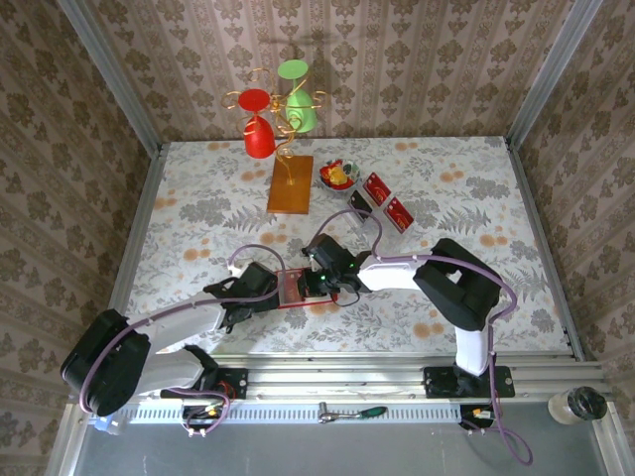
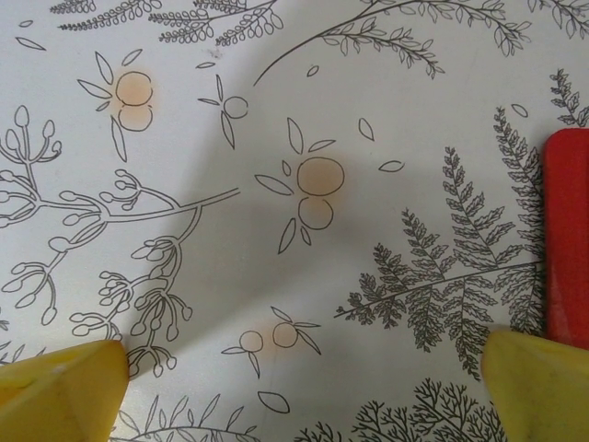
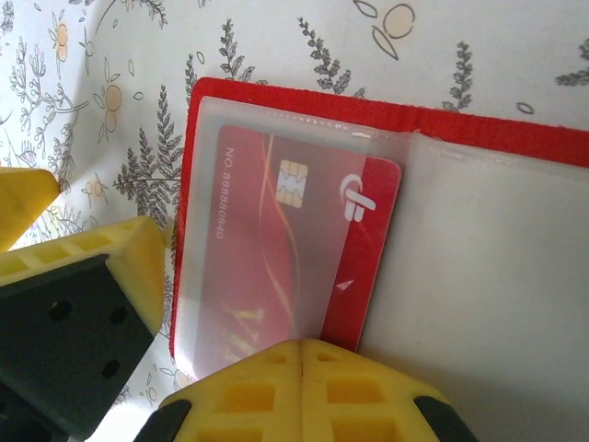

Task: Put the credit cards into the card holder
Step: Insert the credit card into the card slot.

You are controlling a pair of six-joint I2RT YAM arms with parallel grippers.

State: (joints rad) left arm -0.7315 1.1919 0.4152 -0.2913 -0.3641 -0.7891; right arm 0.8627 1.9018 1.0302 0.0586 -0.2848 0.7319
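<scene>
The card holder (image 1: 295, 288) lies open on the table between the two arms, its red border (image 3: 304, 99) framing a pale inside with a clear pocket. One red credit card (image 3: 368, 230) with a chip sits mostly under that pocket, its right strip still uncovered. My right gripper (image 3: 302, 354) is shut, its joined tips resting on the card's near edge. My left gripper (image 2: 299, 396) is open over bare tablecloth, its right finger (image 2: 538, 382) beside the holder's red edge (image 2: 566, 239). More red credit cards (image 1: 387, 201) lie at the back right.
A wire stand on a wooden base (image 1: 290, 183) holds a red and a green cup at the back. A small bowl (image 1: 338, 176) of colourful bits sits beside the spare cards. A screwdriver (image 1: 347, 414) lies on the front rail.
</scene>
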